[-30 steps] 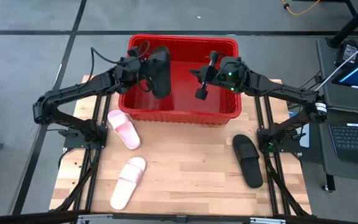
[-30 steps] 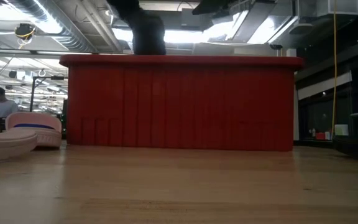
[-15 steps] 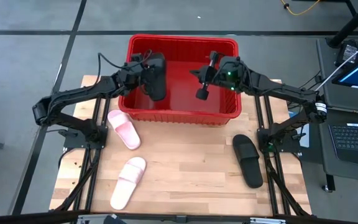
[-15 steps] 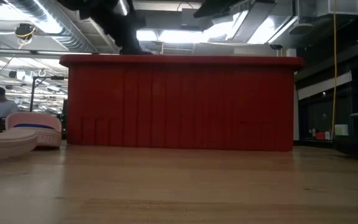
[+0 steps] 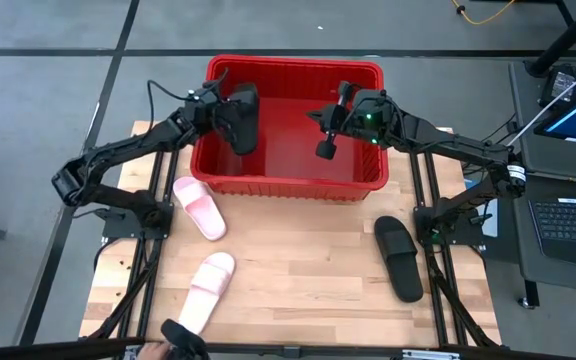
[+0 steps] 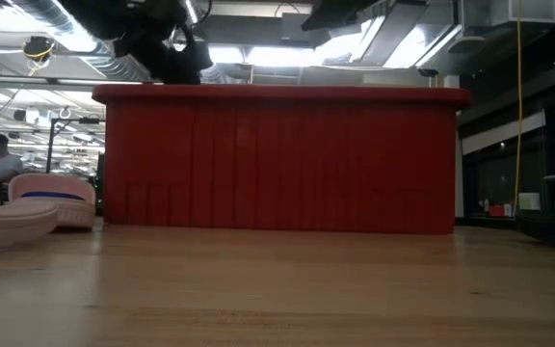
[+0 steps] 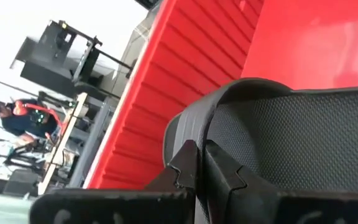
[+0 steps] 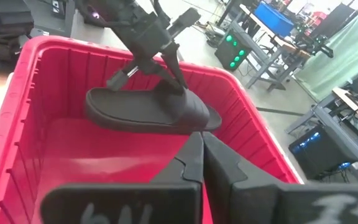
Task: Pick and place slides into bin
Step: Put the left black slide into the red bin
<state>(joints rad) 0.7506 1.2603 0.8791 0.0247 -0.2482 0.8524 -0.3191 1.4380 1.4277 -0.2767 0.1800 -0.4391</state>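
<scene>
left gripper (image 5: 226, 108) clenched on black slide (image 5: 243, 120), held above the far-left inside of the red bin (image 5: 363, 185), seemingly for dropping in; right gripper (image 5: 325, 133) shut, empty, over bin's right; three slides on table (image 5: 298, 260).

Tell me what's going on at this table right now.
The robot is putting slides into the red bin. The left claw is shut on a black slide and holds it over the bin's left side, above the floor. The right claw is shut, holds nothing and hangs over the bin's right half. Three slides lie on the table: two pink ones at left and another black one at right.
</scene>
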